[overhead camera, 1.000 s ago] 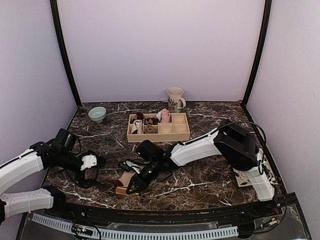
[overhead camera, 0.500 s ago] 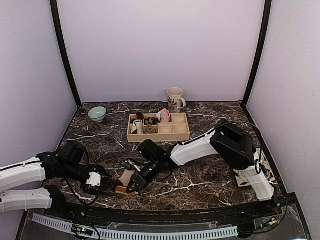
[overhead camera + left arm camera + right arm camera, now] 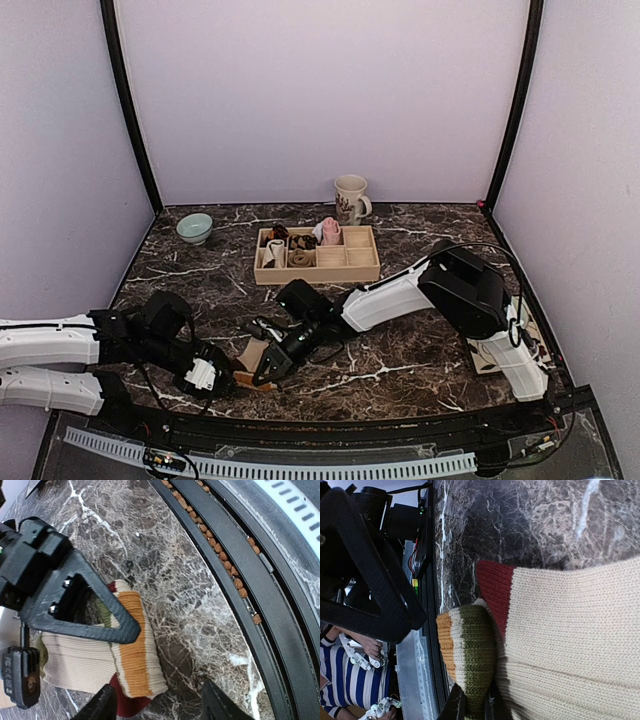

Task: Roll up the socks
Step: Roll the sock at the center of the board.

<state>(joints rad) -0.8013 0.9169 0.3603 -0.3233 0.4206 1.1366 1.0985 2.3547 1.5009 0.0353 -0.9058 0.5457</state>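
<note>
Sock (image 3: 250,354) lies lengthwise toward the near edge, striped cuff nearest, pinched by the right gripper (image 3: 268,368); left gripper (image 3: 215,378), jaws apart, has swung in beside it.

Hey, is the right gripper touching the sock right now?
Touching. The right wrist view shows the right gripper with its jaws pinched shut on the sock, at its striped cuff.
</note>
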